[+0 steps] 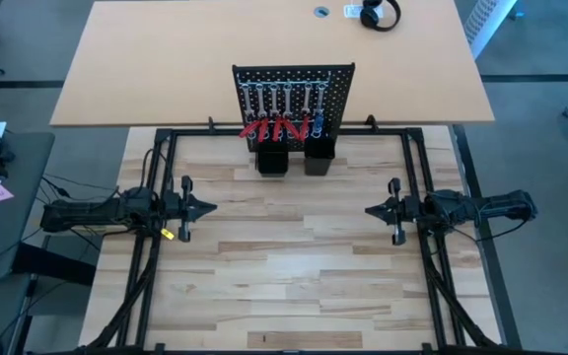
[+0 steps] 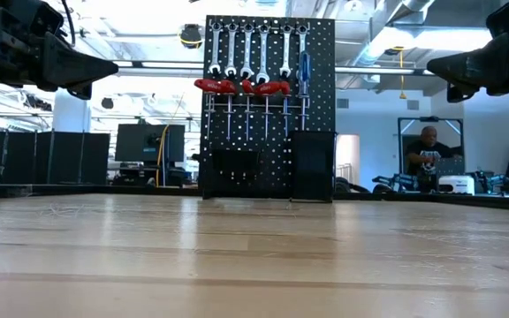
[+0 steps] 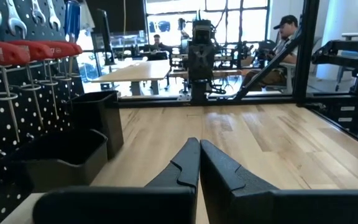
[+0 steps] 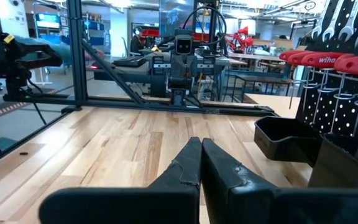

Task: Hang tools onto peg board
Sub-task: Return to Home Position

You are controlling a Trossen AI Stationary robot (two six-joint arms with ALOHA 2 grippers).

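I log, over the near wooden table (image 1: 284, 286), the left gripper (image 1: 212, 208) and right gripper (image 1: 368, 210) well apart, tips facing, each with fingers pressed together on nothing, and beyond them the peg board (image 1: 294, 94) upright at the far edge, tools (image 2: 268, 87) hung on it, 2 black bins (image 2: 312, 166) at its foot.

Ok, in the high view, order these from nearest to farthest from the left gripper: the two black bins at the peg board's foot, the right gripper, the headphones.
From the left gripper:
1. left black bin, at the foot of the peg board.
2. right black bin, beside the first.
3. right gripper, across the table.
4. headphones, on the far desk.
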